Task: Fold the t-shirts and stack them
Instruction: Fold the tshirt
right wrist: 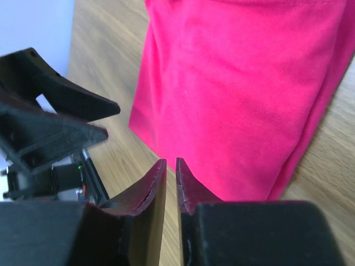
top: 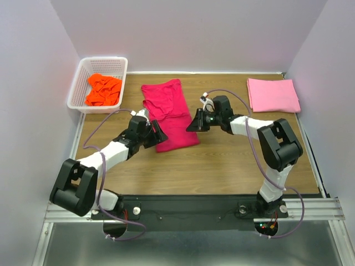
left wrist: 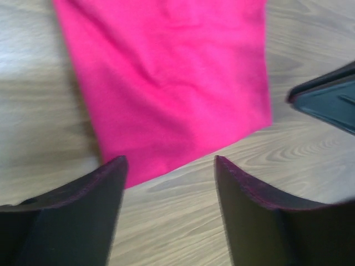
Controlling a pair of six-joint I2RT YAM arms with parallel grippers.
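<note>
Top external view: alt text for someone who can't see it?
A partly folded red shirt lies at centre, with the left gripper at its near-left corner and the right gripper at its right edge. A folded pink shirt sits far right; an orange shirt is crumpled in a basket far left.

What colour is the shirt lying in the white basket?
Bright orange. The crumpled t-shirt in the basket shows only in the top external view.
</note>
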